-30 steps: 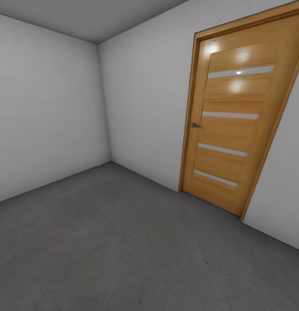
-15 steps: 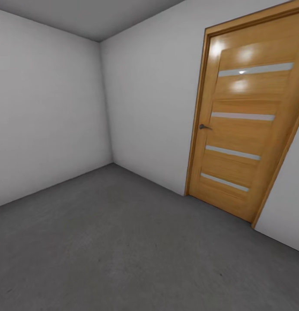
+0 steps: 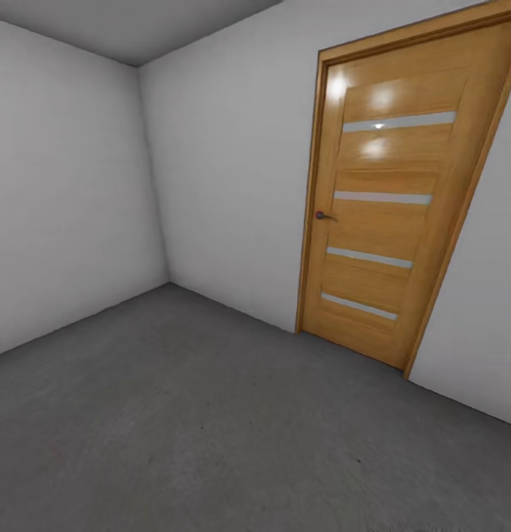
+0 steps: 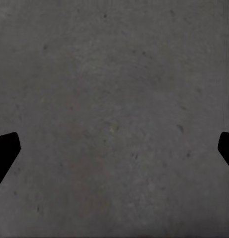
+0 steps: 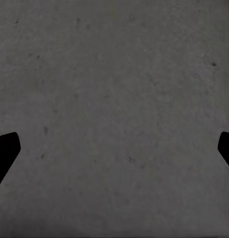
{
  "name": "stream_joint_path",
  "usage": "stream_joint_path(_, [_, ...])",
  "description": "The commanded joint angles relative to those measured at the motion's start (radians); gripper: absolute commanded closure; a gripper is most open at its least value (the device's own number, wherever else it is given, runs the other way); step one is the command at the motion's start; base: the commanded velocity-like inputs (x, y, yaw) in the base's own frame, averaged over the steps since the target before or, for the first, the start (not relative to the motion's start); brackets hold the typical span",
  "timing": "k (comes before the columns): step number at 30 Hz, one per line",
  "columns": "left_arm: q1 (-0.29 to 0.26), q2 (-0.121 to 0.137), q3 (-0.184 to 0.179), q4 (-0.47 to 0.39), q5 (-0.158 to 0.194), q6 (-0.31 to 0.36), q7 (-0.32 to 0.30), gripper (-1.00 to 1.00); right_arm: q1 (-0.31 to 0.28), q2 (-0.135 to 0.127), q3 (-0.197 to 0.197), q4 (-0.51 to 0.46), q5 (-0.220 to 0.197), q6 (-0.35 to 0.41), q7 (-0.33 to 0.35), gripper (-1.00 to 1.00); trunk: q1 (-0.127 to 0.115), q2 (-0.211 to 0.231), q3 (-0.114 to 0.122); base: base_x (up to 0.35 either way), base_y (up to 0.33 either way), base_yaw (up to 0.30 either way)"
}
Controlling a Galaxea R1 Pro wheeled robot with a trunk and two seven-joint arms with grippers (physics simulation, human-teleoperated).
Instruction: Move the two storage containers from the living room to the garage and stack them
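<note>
I am in the garage, facing a corner of plain white-grey walls over the dark grey speckled floor point(image 3: 211, 414). The two storage containers are out of view. My left gripper point(image 4: 114, 148) points down at bare concrete; its black fingertips point(image 4: 5, 151) sit far apart at the picture's sides, open with nothing between them. My right gripper point(image 5: 114, 148) hangs the same way over the floor, open and empty, with its dark fingertips point(image 5: 5, 151) at the edges.
A wooden plank door point(image 3: 388, 214) with several pale horizontal strips and a small metal handle point(image 3: 323, 216) stands shut in the right wall. The wall corner point(image 3: 148, 177) lies at the far left. A grey ceiling point(image 3: 137, 26) spans above.
The whole head view has shifted: the door and corner slid right, then back left, so the camera turned. Nothing in the room itself moved.
</note>
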Motion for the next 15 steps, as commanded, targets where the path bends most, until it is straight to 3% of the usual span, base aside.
stream_joint_path(1, [0.0,0.0,0.002,-0.001,0.004,-0.001,-0.006,-1.0,-0.001,0.001,-0.005,0.001,0.0,-0.002,0.008,-1.0,0.0,0.0,-0.001,0.003,0.002,-0.261])
stream_joint_path(15, [0.0,0.0,0.002,-0.001,0.004,-0.001,-0.006,-1.0,-0.001,0.001,-0.005,0.001,0.0,-0.002,0.008,-1.0,0.0,0.0,-0.001,0.0,0.0,-0.263])
